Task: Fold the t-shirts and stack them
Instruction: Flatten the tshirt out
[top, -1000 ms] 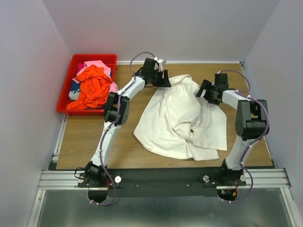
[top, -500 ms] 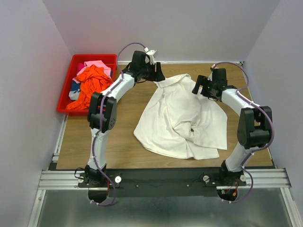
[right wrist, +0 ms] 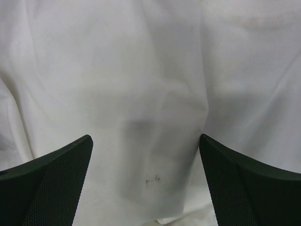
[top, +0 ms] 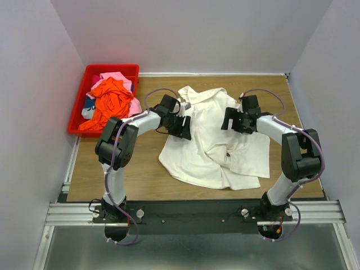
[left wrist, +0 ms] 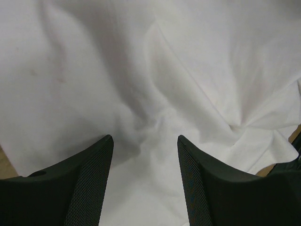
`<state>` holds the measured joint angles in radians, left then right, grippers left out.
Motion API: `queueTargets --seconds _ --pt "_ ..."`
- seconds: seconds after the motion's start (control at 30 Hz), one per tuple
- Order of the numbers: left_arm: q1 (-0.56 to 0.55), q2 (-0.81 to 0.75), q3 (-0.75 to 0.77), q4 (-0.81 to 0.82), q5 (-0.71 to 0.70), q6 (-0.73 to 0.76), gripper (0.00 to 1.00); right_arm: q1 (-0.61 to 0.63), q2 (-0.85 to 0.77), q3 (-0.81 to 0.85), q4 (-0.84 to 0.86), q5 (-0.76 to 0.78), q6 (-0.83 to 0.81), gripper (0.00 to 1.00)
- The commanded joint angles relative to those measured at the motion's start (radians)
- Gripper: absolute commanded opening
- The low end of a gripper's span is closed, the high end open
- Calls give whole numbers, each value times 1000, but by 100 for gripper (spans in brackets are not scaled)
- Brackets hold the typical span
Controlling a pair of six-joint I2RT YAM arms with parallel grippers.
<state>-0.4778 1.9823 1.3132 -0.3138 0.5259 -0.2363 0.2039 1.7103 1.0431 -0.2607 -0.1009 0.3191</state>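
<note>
A large white t-shirt lies crumpled and half spread in the middle of the wooden table. My left gripper hovers open over its left part, and the wrist view shows only white cloth between the spread jaws. Over the shirt's upper right part my right gripper is wide open, with flat white cloth under its jaws. Neither gripper holds anything. An orange-red t-shirt, a pink one and a dark blue-patterned one lie heaped in the bin.
The red plastic bin stands at the far left corner of the table. Grey walls close in the left, far and right sides. The arms' mounting rail runs along the near edge.
Both grippers have drawn back from the shirt's far edge to hover over its middle. The shirt's far left corner now lies a little further out to the left.
</note>
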Motion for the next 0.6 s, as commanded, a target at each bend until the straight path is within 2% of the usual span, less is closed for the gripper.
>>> queueTargets --seconds 0.0,0.23,0.37,0.57 --pt "7 19 -12 -22 48 9 65 18 -21 -37 -38 -40 17 100" --pt "37 91 29 -73 -72 23 65 22 2 -35 -71 -71 14 100" --pt "73 165 150 -97 -154 19 65 25 17 -31 -94 -92 5 100" --pt "122 309 363 -126 -195 -11 65 34 44 -15 -120 -152 -11 100"
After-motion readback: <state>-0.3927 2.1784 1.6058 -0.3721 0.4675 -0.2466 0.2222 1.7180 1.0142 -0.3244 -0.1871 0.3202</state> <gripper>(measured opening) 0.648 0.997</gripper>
